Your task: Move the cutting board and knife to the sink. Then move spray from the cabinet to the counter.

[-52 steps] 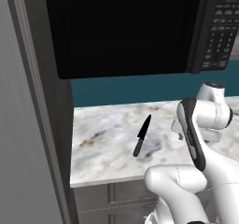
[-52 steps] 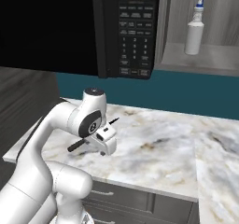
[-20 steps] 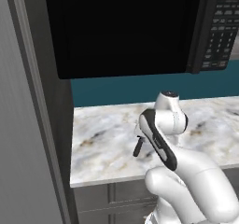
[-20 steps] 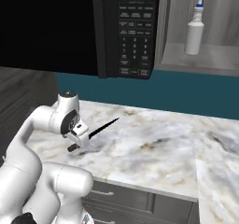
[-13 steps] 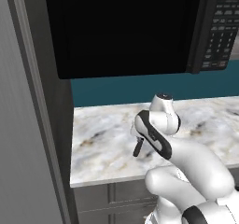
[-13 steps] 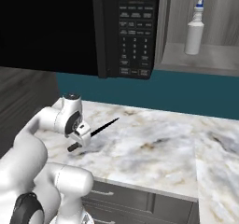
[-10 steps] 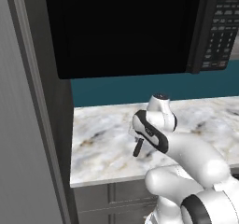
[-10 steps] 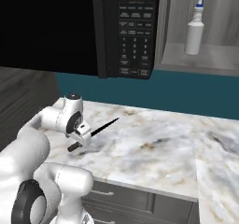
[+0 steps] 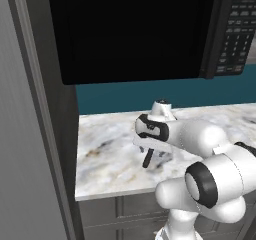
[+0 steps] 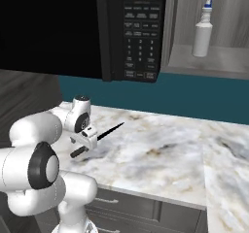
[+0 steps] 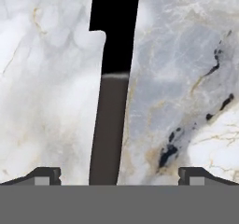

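Observation:
The knife lies flat on the marble counter, its black blade pointing toward the back wall. My gripper hangs low over the dark grey handle, open, with one fingertip on each side of it and a wide gap to each. Seen from the left, the hand covers most of the knife, and only the handle end sticks out below it. The spray stands upright on the shelf of the cabinet at the upper right. The cutting board and the sink are out of view.
A black microwave hangs right above the counter, close over the arm. A tall grey panel closes off the counter's left end. Grey drawers run under the front edge. The counter stretches on to the right.
The hand has swung left and sunk lower over the knife's handle. The knife has not moved, and the jaws have stayed open.

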You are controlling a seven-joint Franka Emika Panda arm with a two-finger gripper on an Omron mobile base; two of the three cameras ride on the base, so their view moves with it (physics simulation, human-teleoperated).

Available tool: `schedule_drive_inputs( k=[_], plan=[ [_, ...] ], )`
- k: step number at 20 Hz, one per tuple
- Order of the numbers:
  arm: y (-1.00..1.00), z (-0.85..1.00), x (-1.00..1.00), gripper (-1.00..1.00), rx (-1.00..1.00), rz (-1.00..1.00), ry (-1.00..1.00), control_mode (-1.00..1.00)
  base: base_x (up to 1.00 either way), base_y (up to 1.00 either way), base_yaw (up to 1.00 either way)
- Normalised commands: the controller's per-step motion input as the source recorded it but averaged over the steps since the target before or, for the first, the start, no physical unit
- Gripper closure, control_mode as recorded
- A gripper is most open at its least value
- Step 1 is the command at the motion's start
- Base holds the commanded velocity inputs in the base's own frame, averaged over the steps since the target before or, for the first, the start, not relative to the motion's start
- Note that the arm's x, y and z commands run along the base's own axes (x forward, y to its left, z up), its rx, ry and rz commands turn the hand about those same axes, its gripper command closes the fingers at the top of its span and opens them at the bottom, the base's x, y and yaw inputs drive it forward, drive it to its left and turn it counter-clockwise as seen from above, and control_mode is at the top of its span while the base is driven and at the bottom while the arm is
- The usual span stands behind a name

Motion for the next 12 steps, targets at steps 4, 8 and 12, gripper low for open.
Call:
schedule_drive_inputs(
  k=[4,8,12],
  plan=[
    [0.00,-0.21,0.13,-1.00,0.00,0.01,0.08,-1.00,0.00,0.00,0.00],
    [0.00,-0.19,0.04,-1.00,0.00,0.00,0.00,-1.00,0.00,0.00,0.00],
    [0.00,-0.21,0.02,-1.00,0.00,0.00,0.00,-1.00,0.00,0.00,0.00]
  ],
)
